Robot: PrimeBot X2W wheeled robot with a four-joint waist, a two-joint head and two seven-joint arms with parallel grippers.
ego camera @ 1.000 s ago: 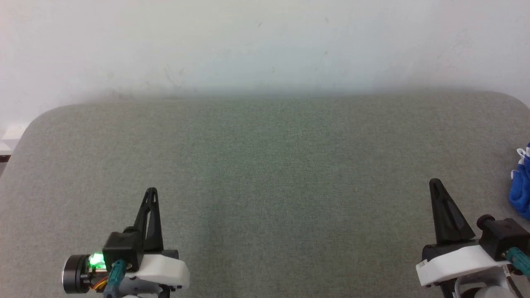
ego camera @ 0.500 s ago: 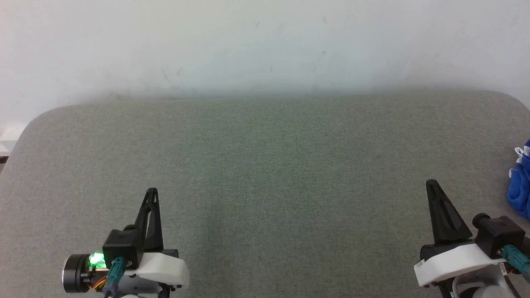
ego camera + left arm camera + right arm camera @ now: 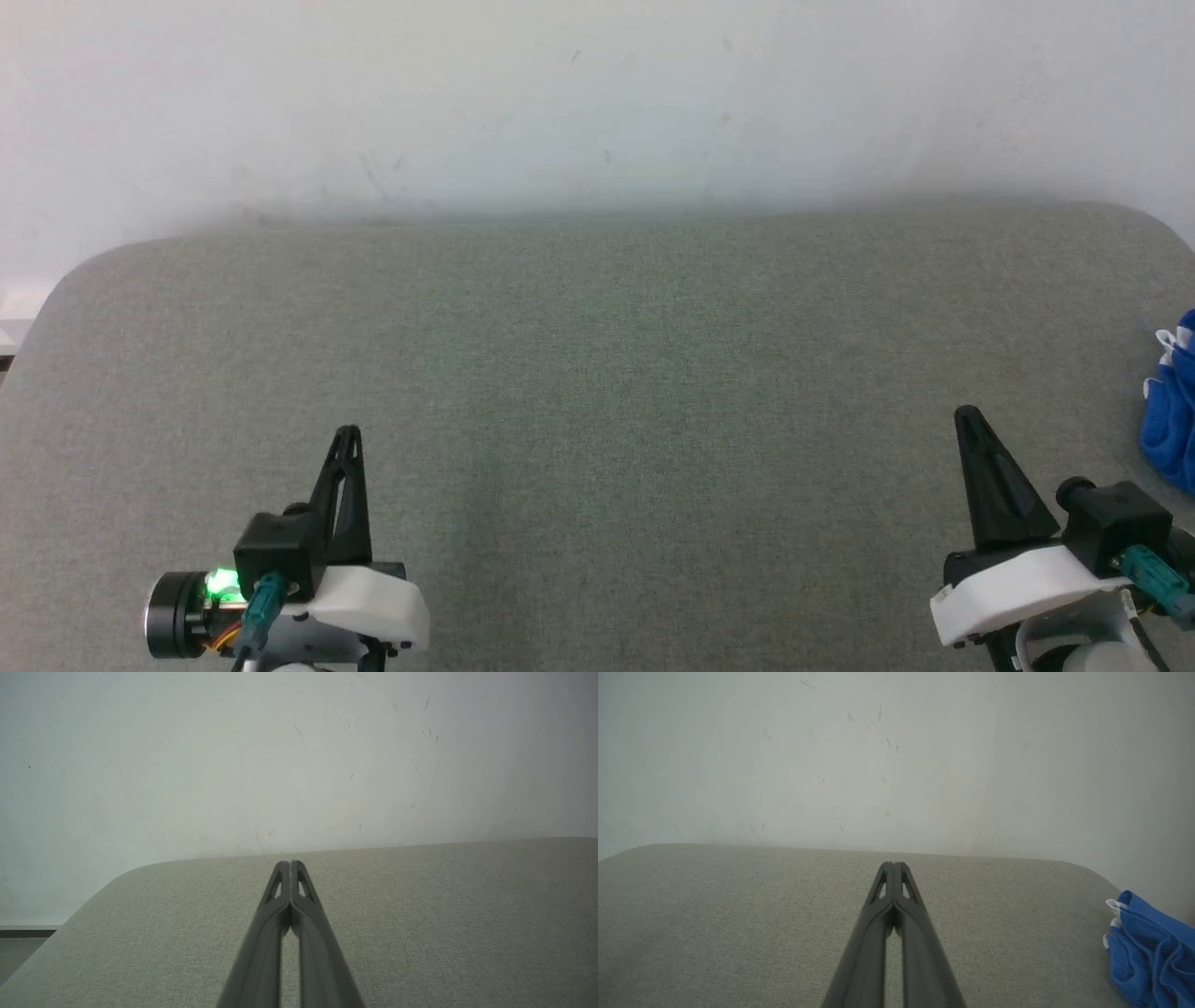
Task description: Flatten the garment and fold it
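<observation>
Head camera high, angled forward and down; wrist cameras low, facing scuffed white wall [image 3: 187, 765].
All share grey-green fabric tabletop [image 3: 597, 373] and that wall; head and right wrist share bright blue crumpled garment [image 3: 1143, 947].

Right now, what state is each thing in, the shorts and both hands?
shorts: bunched in a heap at the right edge of the table, not flattened, nothing touching them
left hand: shut, empty
right hand: shut, empty, apart from the shorts
</observation>
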